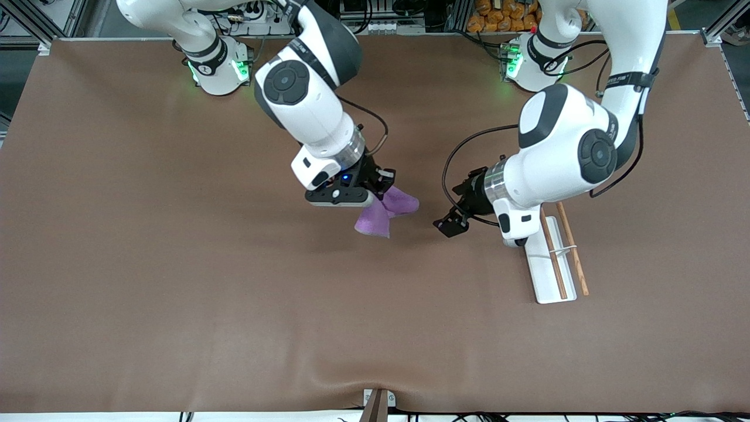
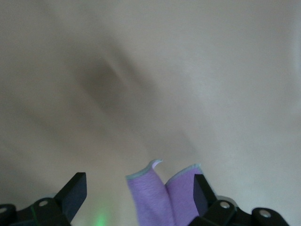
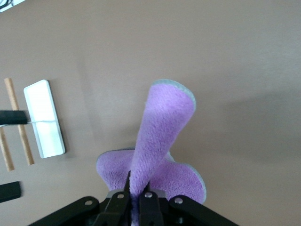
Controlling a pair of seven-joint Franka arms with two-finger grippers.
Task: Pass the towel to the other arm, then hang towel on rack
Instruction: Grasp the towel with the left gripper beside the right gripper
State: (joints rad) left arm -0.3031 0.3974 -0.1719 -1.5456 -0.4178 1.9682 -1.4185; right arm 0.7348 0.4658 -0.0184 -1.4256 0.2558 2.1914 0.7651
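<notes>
Purple microfibre towel (image 1: 388,212), soft and fuzzy, with a paler stitched hem along its edges, bunched and folded into two drooping lobes. Held up in the air over the middle of the brown tabletop (image 1: 176,281), clamped in the right tool (image 1: 375,190), fingers pressed together on the pinched fold. One lobe hanging toward the front camera, the other splaying toward the left arm. Seen from the right wrist (image 3: 162,136): one long roll of cloth sticking out from the black fingers (image 3: 149,200), wider folds spread beneath it.

Left tool (image 1: 451,221) in the air just beside the towel, toward the left arm's end of the tabletop, fingers spread wide apart and gripping nothing. From the left wrist, two purple towel tips (image 2: 160,197) showing between the spread black fingers (image 2: 73,193), close against one of them; contact not clear.

White rack (image 1: 548,264) lying on the tabletop beneath the left arm's wrist: narrow white base plate, two thin brown wooden rods (image 1: 571,246) running side by side along it, joined by a thin cross-piece. Well apart from the towel.
</notes>
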